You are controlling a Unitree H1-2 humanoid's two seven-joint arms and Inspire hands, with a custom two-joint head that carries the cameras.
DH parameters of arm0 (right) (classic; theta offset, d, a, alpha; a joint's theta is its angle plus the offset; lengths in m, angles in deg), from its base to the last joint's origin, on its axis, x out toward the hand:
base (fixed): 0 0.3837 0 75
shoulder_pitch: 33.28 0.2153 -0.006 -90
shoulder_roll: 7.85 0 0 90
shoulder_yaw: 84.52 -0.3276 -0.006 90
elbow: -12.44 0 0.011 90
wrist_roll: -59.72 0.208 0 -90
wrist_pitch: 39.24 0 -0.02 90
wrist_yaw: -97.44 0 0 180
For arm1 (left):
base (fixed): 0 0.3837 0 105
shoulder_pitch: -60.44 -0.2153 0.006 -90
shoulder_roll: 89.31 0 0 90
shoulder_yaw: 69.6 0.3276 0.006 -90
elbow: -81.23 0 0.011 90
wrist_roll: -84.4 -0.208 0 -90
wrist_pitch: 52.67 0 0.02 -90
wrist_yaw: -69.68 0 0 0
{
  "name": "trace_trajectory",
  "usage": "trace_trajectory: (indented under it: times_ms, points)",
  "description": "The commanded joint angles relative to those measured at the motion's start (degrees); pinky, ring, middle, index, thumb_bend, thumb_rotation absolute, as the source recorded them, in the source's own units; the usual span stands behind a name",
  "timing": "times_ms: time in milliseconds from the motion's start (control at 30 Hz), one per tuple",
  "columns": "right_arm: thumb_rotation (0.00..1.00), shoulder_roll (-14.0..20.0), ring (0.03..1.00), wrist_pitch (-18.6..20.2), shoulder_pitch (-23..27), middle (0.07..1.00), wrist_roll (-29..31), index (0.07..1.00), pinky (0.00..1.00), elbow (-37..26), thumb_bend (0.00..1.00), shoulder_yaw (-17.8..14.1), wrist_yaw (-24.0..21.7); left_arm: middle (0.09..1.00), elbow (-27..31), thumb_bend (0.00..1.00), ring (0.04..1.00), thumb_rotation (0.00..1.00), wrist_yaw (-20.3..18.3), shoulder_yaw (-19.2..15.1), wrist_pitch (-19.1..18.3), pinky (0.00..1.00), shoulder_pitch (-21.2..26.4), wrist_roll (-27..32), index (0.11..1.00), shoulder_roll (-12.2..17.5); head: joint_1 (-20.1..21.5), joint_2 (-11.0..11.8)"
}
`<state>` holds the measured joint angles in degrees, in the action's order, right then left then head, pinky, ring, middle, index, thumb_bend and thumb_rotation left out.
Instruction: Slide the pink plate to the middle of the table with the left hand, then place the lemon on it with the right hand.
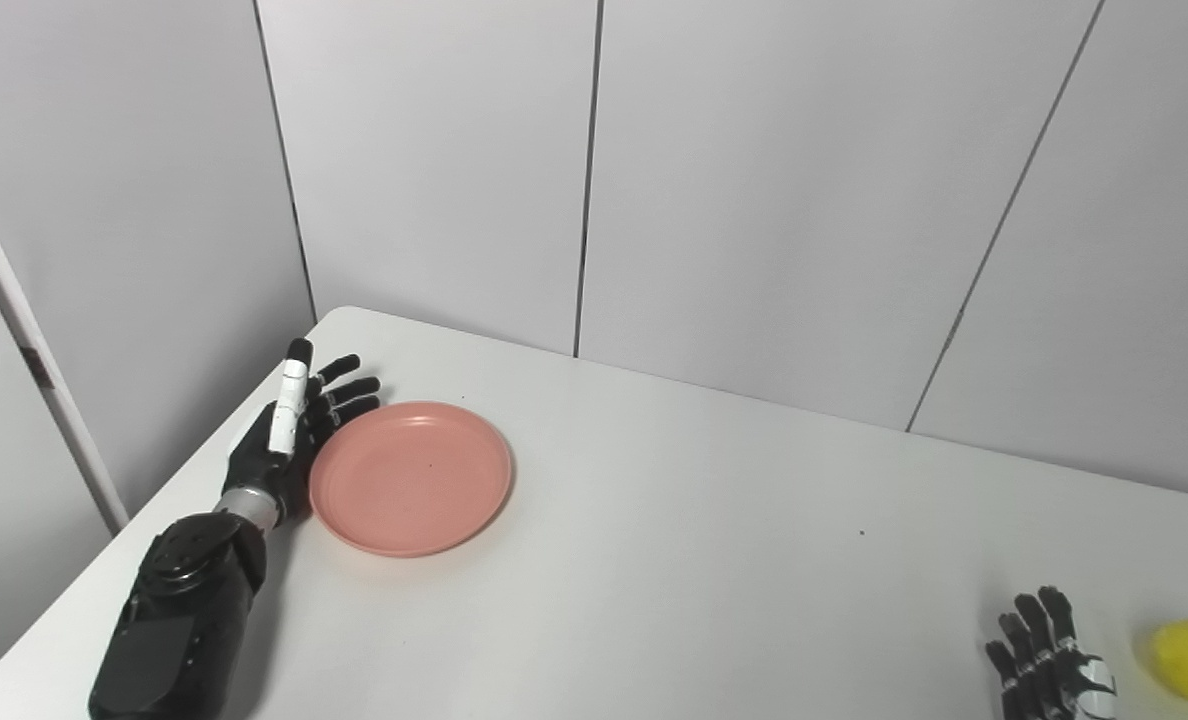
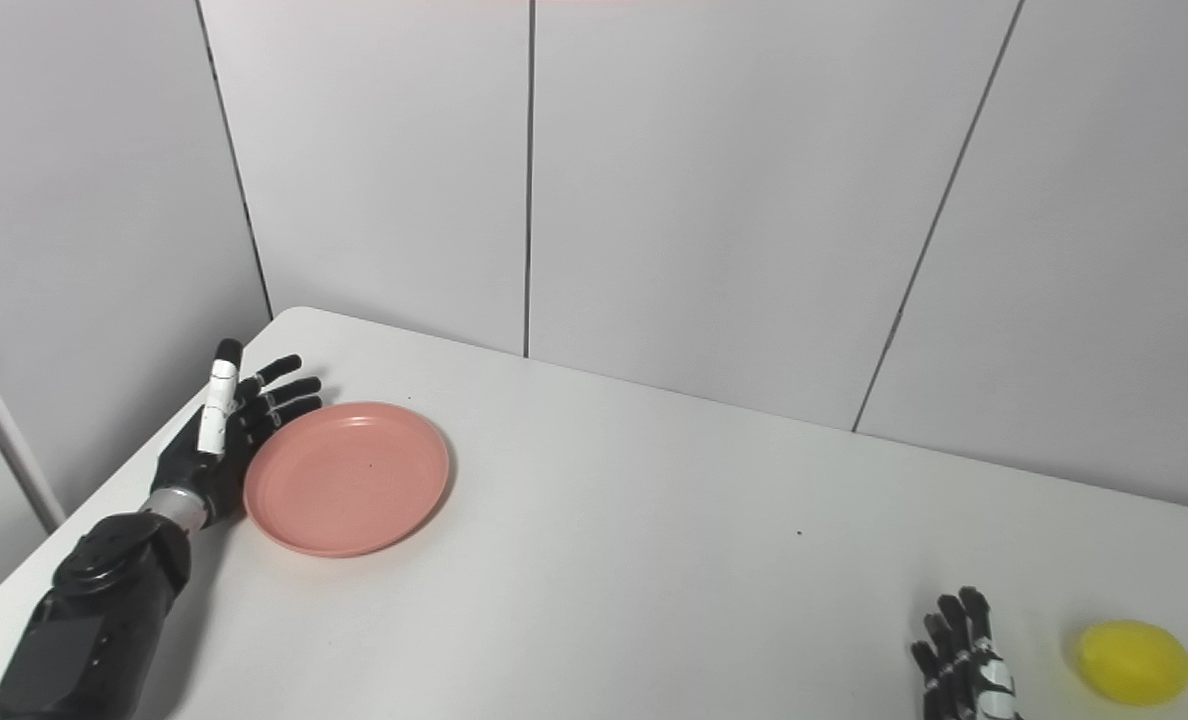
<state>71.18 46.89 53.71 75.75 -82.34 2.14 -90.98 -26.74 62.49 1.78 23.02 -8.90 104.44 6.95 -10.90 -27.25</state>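
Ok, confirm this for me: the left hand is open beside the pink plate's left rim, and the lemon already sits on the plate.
Not quite. The left hand is open beside the left rim of the pink plate, but the plate is empty. The lemon lies on the table at the far right, beside the right hand, as the right eye view shows.

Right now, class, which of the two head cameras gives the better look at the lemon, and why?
The right eye view: there the whole lemon shows on the white table, clear of the picture's edge, beside the right hand. The left eye view shows the same lemon cut off by the right border.
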Motion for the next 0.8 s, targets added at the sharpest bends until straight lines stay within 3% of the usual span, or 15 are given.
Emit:
trace_trajectory:
  times_ms: [0, 400, 767]
  points:
    - [1.00, -1.0, 0.997, 0.5, -2.4, 0.987, 0.7, 1.000, 1.00, 2.2, 0.64, 0.7, -0.7, 0.767, 1.4, 0.95, 0.795, 0.97, -0.6, 0.5, -0.6, 0.86, 0.6, 0.1, 0.812, 0.3, 0.0, -0.1]
    - [1.00, -0.9, 0.990, -0.1, -2.2, 0.980, 0.5, 1.000, 1.00, 2.6, 0.65, 0.8, -0.9, 0.768, 4.4, 0.94, 0.795, 0.97, -0.2, 0.5, -2.1, 0.84, -0.3, 0.3, 0.812, -0.1, 0.1, -0.3]
    - [1.00, -0.8, 0.991, 0.1, -2.2, 0.975, 0.6, 1.000, 1.00, 2.6, 0.64, 1.0, -1.1, 0.757, 9.3, 0.99, 0.788, 0.94, 2.5, 1.9, -4.9, 0.83, -1.5, -1.2, 0.809, -3.3, 0.3, -0.6]
